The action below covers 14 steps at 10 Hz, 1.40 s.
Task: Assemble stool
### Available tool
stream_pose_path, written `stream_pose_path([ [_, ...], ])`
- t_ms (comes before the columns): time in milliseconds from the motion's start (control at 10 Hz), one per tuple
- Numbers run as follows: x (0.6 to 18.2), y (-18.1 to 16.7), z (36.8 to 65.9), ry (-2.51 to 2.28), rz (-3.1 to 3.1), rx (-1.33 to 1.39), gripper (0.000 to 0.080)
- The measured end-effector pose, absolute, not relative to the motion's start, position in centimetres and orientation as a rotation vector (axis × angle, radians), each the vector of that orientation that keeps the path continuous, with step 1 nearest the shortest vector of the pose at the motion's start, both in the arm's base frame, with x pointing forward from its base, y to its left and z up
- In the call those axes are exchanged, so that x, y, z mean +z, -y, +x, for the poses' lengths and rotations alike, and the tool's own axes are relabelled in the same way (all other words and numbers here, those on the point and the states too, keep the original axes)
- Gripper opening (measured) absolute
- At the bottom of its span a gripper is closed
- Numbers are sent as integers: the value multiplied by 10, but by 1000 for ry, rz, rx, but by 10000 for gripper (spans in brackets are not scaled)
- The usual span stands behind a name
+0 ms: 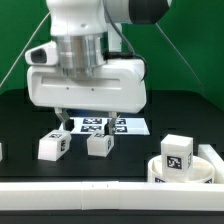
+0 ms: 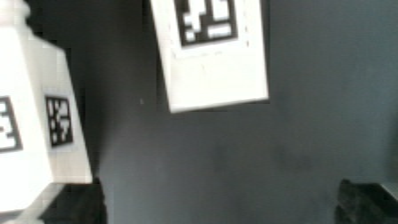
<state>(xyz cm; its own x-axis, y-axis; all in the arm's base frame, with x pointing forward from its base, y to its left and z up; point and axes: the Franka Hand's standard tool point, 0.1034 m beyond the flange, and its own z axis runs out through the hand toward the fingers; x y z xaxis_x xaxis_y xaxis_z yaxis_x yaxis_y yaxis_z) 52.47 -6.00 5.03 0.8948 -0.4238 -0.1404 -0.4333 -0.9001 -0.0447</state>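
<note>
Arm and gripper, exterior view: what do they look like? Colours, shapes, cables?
The arm is glossy white with a black joint section, then a ribbed silver-grey wrist cylinder. The gripper has a wide white boxy body and two short grey fingers with dark tips. Thin dark cables run beside the wrist. No markings readable.

Bright even overhead light; exterior view sharp, wrist view blurred.
</note>
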Motion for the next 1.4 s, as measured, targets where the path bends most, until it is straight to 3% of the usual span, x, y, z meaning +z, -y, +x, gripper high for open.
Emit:
stream_pose_path([
  [500,53,54,523,-645,-2876,589,649],
  [1400,35,46,499,-538,-2571,1329,649],
])
